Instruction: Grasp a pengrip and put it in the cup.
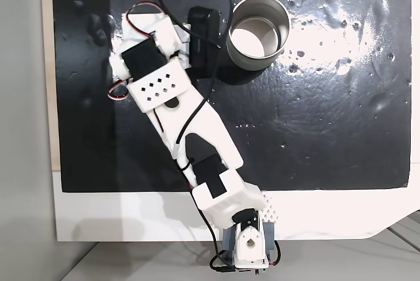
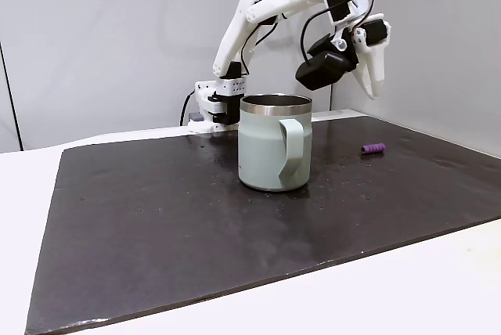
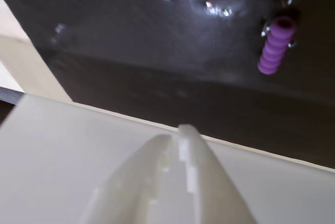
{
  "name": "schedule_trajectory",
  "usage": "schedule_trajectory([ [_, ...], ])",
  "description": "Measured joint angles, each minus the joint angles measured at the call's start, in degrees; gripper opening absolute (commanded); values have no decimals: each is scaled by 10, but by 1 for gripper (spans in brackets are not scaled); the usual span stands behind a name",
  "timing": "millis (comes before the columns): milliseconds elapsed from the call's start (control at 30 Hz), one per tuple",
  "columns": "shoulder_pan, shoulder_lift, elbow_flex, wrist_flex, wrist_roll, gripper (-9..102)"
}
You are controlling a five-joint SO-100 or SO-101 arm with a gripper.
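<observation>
Flat on the mat, the pengrip (image 3: 276,46) lies roughly upright in the wrist view; tool (image 3: 183,132) pressed together.

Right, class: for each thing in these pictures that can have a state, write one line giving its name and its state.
pengrip: lying on its side on the dark mat, not held.
cup: upright on the mat, nothing visible inside.
gripper: raised above the mat, fingers shut, holding nothing.
</observation>
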Motion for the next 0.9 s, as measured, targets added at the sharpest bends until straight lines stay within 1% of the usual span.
schedule_trajectory([
  [67,-19,-12,0,0,0,1],
  [233,-35,-44,0,2,0,23],
  [333,-45,-55,0,14,13,28],
  [600,-70,-72,-1,17,32,29],
  [900,-76,-121,-1,17,40,26],
])
